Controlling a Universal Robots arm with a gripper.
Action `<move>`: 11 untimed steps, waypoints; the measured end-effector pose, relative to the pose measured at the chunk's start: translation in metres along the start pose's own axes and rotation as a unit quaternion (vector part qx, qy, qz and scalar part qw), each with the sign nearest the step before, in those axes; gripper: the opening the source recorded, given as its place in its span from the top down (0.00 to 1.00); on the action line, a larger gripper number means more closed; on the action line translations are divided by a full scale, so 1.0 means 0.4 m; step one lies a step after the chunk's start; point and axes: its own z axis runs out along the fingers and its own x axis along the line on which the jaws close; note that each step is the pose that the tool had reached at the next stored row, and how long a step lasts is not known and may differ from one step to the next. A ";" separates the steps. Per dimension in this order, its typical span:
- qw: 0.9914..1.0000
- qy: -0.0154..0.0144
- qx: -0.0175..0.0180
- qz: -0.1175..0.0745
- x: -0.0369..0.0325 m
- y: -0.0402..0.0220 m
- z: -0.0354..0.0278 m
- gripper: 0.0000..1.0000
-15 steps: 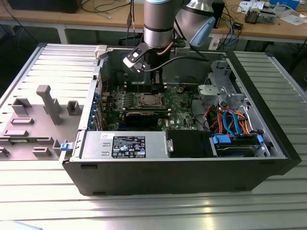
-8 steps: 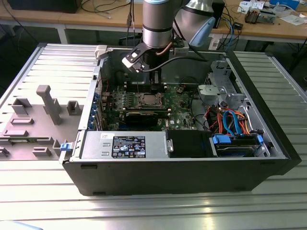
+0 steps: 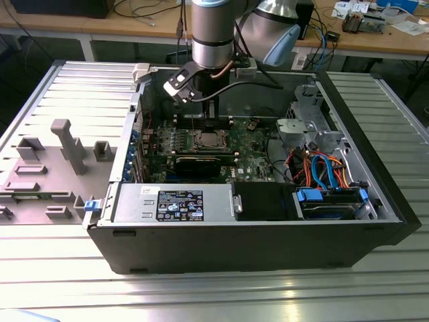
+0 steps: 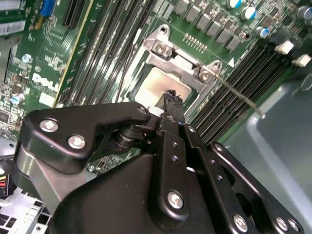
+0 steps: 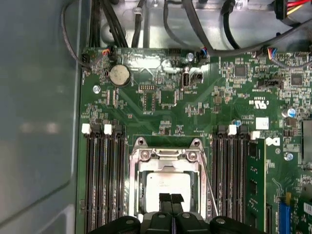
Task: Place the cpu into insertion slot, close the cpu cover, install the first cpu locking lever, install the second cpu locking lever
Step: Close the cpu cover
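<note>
Gripper point(image 5: 170, 198): tips closed tight together, nothing held, just over cpu point(image 5: 163, 183). Cpu: seated in insertion slot point(image 5: 133, 195), betw. memory slots point(image 5: 102, 185). Cpu cover point(image 5: 168, 157): down flat round cpu. Lever rod point(image 5: 210, 192) alongside slot.

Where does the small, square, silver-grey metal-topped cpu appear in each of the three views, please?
Exterior view: the silver-grey cpu sits mid-motherboard, beneath the arm.
First wrist view: it lies between two banks of black memory slots.
Second wrist view: it shows pale through the silver metal cover frame.
Shared landmark: that cover frame around it.
</note>
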 end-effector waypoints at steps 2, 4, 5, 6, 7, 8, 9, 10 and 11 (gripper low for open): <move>1.000 0.000 0.000 0.000 0.000 -0.010 0.004 0.89; 1.000 0.000 0.000 0.000 0.001 -0.019 0.009 0.89; 1.000 0.000 0.000 -0.001 0.001 -0.022 0.011 0.89; 1.000 0.000 0.000 -0.001 0.001 -0.025 0.013 0.89; 1.000 0.000 0.000 -0.002 0.001 -0.026 0.015 0.89; 1.000 0.000 0.000 -0.003 0.001 -0.030 0.017 0.89; 1.000 0.000 0.000 -0.003 0.001 -0.032 0.019 0.89; 1.000 0.000 0.000 -0.006 0.002 -0.038 0.024 0.89; 1.000 0.000 -0.001 -0.010 0.002 -0.040 0.027 0.89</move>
